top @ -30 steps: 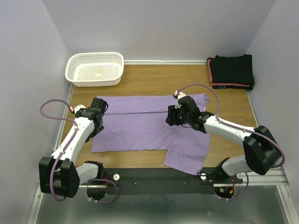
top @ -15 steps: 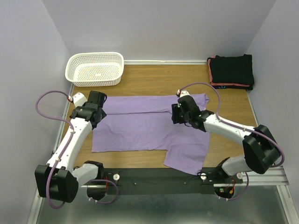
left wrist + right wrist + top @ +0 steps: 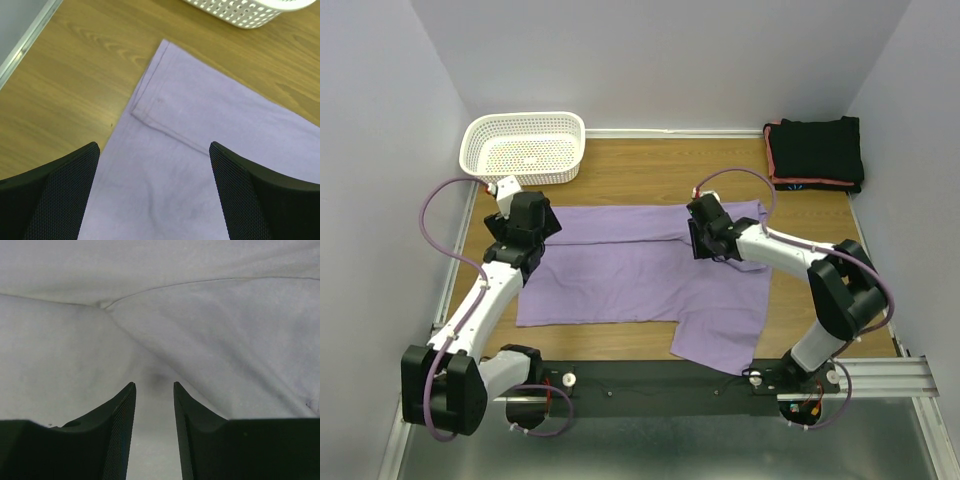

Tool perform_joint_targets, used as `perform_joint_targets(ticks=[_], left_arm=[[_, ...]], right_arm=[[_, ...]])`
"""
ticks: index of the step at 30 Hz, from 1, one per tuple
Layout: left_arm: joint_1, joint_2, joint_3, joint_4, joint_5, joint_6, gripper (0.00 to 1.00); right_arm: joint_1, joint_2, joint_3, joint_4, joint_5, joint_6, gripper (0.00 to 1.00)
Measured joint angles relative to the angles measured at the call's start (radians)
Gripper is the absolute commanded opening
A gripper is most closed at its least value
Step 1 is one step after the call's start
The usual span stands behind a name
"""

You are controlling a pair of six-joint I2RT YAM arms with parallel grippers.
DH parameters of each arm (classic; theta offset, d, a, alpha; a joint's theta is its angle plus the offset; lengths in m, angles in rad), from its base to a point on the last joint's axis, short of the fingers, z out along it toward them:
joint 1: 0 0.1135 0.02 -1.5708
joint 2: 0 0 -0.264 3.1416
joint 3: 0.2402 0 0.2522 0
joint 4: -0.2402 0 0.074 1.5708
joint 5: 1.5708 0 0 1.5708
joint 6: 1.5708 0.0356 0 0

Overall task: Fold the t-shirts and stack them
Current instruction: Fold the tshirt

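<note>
The lavender t-shirt [image 3: 620,275] lies spread flat on the wooden table, its top strip folded over and one sleeve hanging toward the near right. My left gripper [image 3: 525,238] is open wide above the shirt's top-left corner, which shows in the left wrist view [image 3: 200,115] ahead of the gripper [image 3: 154,150]. My right gripper [image 3: 704,240] sits low over the shirt near the right sleeve seam. In the right wrist view [image 3: 154,386] its jaws stand narrowly apart over creased cloth [image 3: 210,325]. The folded black shirts [image 3: 817,150], with a coral-red edge [image 3: 772,160], are stacked at the far right corner.
A white mesh basket [image 3: 525,148] stands at the far left corner, just beyond the left gripper; its rim shows in the left wrist view [image 3: 250,11]. Bare wood [image 3: 650,170] lies between basket and black stack. Walls close in on both sides.
My left arm has swung away from me, from the shirt's left edge to its top-left corner. My right gripper has moved a little farther back along the shirt.
</note>
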Motion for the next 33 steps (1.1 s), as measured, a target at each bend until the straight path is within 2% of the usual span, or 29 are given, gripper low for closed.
perform_joint_targets(ticks=[3, 11, 33], left_arm=[[0.0, 0.001, -0.031, 0.073, 0.005, 0.031, 0.98], [0.0, 0.016, -0.038, 0.145, 0.013, 0.063, 0.98], [0.014, 0.016, -0.038, 0.166, 0.058, 0.067, 0.98]], right_arm=[[-0.011, 0.037, 0.028, -0.028, 0.009, 0.0, 0.41], [-0.023, 0.082, 0.071, -0.09, 0.045, 0.0, 0.41], [-0.035, 0.135, 0.117, -0.214, 0.121, -0.029, 0.43]])
